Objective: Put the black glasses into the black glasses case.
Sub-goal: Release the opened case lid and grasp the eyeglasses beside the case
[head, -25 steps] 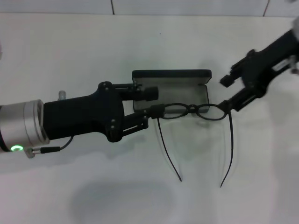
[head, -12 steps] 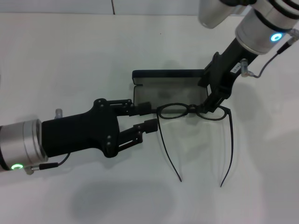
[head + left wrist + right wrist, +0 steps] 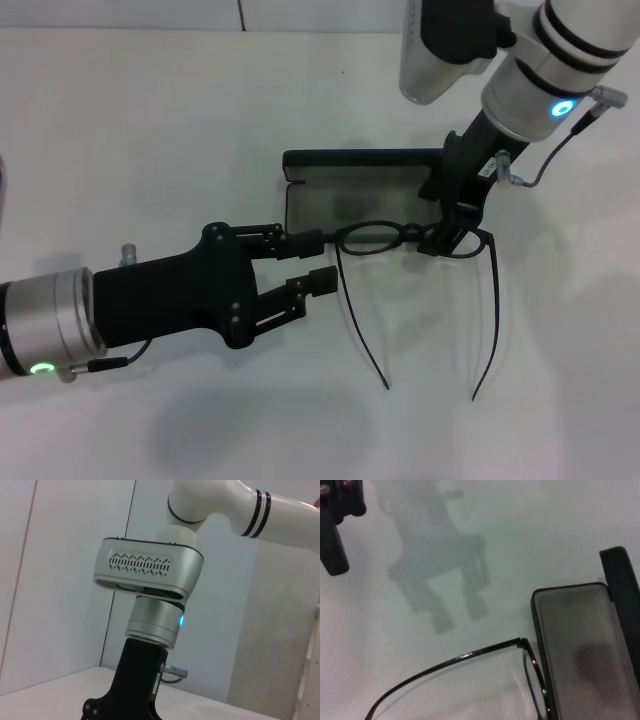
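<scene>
The black glasses (image 3: 400, 235) lie open on the white table against the front edge of the black glasses case (image 3: 365, 195), temples pointing toward me. The case is open, with grey lining and its lid (image 3: 365, 158) standing at the back. My left gripper (image 3: 312, 260) is open and empty just left of the left lens. My right gripper (image 3: 452, 228) comes down from above onto the right lens area. The right wrist view shows the left temple and lens (image 3: 470, 655), the case tray (image 3: 585, 650) and the left gripper's fingers (image 3: 334, 550). The left wrist view shows only the right arm (image 3: 150, 610).
White table (image 3: 150, 120) with a tiled wall along the far edge. The right arm's silver wrist (image 3: 445, 45) hangs over the case's far right corner. The glasses' temple tips (image 3: 385, 385) reach toward the table's front.
My left gripper came down a little beside the glasses' left end. My right arm swung in from the right and now stands over the right lens. The glasses barely moved.
</scene>
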### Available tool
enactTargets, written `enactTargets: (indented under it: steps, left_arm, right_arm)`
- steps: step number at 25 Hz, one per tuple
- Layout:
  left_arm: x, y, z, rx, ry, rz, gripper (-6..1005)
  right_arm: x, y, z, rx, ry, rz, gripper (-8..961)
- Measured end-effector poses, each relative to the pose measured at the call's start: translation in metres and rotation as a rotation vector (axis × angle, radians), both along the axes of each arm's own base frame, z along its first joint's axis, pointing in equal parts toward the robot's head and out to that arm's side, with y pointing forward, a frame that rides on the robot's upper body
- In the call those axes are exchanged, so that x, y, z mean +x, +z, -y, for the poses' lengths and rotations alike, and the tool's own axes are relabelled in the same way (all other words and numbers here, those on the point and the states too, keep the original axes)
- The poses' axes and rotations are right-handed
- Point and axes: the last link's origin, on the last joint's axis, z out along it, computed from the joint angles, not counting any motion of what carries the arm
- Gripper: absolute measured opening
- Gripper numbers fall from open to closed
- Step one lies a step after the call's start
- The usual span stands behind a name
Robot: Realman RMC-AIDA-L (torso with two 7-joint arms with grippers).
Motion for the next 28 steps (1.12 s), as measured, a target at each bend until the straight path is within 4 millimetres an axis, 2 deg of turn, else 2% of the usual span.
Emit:
enactTargets:
  steps: [16,27,28]
  left_arm:
    - [0.000,-0.002,0.000,0.003,0.005,-0.002,373]
    - [0.000,-0.002,0.000,0.004,0.006,-0.002,372]
    - [0.000,-0.002,0.000,0.004,0.006,-0.002,371]
  right_arm:
    - [0.006,-0.018,0.004,-0.025,0.036,-0.005,690]
    - [0.009,-0.021,0.005,-0.023,0.030,-0.016,624]
    - [0.009,-0.021,0.005,-0.023,0.030,-0.016,580]
